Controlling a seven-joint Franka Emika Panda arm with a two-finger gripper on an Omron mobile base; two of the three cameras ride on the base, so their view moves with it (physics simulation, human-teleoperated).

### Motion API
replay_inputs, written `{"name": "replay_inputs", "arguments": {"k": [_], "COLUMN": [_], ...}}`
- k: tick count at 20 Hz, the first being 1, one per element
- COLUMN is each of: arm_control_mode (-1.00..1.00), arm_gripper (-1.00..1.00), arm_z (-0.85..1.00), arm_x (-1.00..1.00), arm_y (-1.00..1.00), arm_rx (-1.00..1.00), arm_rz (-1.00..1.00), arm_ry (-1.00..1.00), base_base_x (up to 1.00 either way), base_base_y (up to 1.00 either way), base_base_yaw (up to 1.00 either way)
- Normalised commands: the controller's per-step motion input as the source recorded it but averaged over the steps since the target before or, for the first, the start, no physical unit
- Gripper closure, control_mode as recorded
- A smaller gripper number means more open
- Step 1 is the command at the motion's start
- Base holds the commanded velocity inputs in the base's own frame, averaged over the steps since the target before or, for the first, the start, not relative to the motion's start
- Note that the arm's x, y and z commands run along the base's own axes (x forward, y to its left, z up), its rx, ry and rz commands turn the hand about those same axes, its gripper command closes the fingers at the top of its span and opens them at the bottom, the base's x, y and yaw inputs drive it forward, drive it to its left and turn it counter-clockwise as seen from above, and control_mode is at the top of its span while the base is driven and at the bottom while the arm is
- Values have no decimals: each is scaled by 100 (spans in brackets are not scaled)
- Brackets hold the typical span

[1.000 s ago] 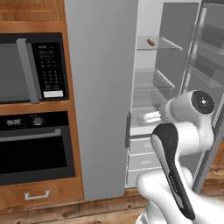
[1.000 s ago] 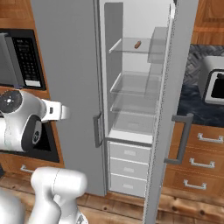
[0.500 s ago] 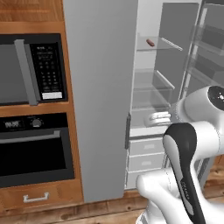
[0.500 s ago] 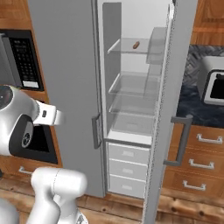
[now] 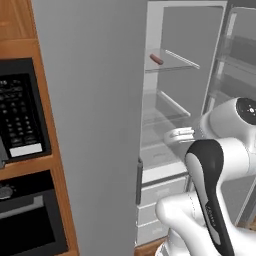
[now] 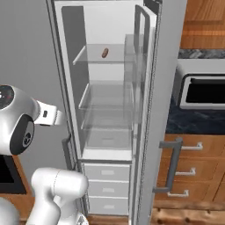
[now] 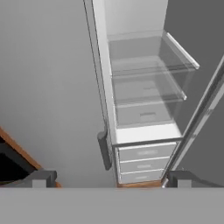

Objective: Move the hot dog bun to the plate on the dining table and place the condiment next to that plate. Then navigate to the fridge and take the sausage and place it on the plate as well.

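1. Sausage (image 5: 156, 59) is what I am after now: the short reddish-brown piece lies on the upper glass shelf (image 6: 103, 60) inside the open fridge (image 6: 110, 132), toward the left of that shelf in the left base view and near its middle in the right base view (image 6: 104, 53).
2. Left of the open compartment stands the closed grey fridge door (image 5: 90, 125), with a black microwave and oven set in wood cabinets beyond it.
3. Judging by where I stand, I am on the last leg of the task: I face the fridge with nothing picked up.
4. My gripper (image 7: 109, 177) is spread wide and empty; its two dark fingertips (image 7: 41, 178) rise at the bottom of the hand view, which looks at the lower glass shelves and the white drawers (image 7: 142, 164), below the sausage's level.
5. The hand sits low in front of the fridge, at about the height of the lower shelves, well apart from the sausage.
6. Right of the compartment, the open door (image 6: 151, 110) with its bins stands edge-on; I judge it narrows my approach from that side.
7. Next move, as I read it: raise and tilt the hand toward the upper shelf, reach in between shelf and ceiling, and line the fingers across the sausage's narrow width before closing.
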Motion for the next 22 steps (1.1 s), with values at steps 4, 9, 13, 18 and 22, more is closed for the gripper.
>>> {"name": "replay_inputs", "arguments": {"k": [4, 9, 13, 18, 22], "arm_control_mode": [100, 100, 100, 100, -100], "arm_gripper": [-100, -100, -100, -100, -100], "arm_z": [0, 0, 0, 0, 19], "arm_x": [0, 0, 0, 0, 18], "arm_y": [0, 0, 0, 0, -11], "arm_rx": [0, 0, 0, 0, -3], "arm_rz": [0, 0, 0, 0, 2], "arm_ry": [0, 0, 0, 0, -4], "base_base_x": [44, 56, 58, 71, 28], "base_base_y": [-13, -22, -44, -31, -13], "base_base_yaw": [-38, -25, -2, 3, 2]}}
